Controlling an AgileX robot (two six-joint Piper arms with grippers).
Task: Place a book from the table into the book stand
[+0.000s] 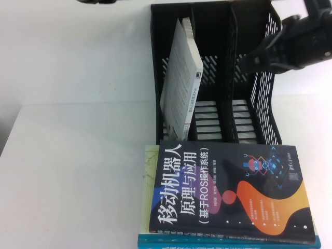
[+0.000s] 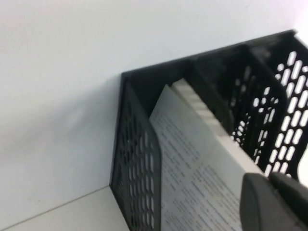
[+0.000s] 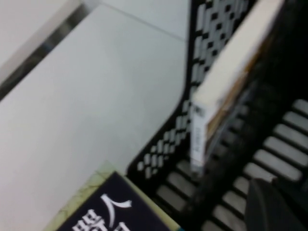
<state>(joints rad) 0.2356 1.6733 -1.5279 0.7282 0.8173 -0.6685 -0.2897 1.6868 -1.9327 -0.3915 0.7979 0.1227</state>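
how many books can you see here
3, maybe more hidden in the stack: a white book leaning in the book stand's left slot, a navy book atop the front pile, a teal-edged book under it.

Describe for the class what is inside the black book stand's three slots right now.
The book stand holds one white book leaning in its left slot; the other two show only slatted floor. The book's lower edge is visible. Left gripper shut, above the stand; right gripper shut, beside the stand.

You see the white-covered book (image 1: 180, 83) standing tilted in the left slot of the black perforated book stand (image 1: 259, 111), which sits at the white table's (image 1: 72, 171) far edge.
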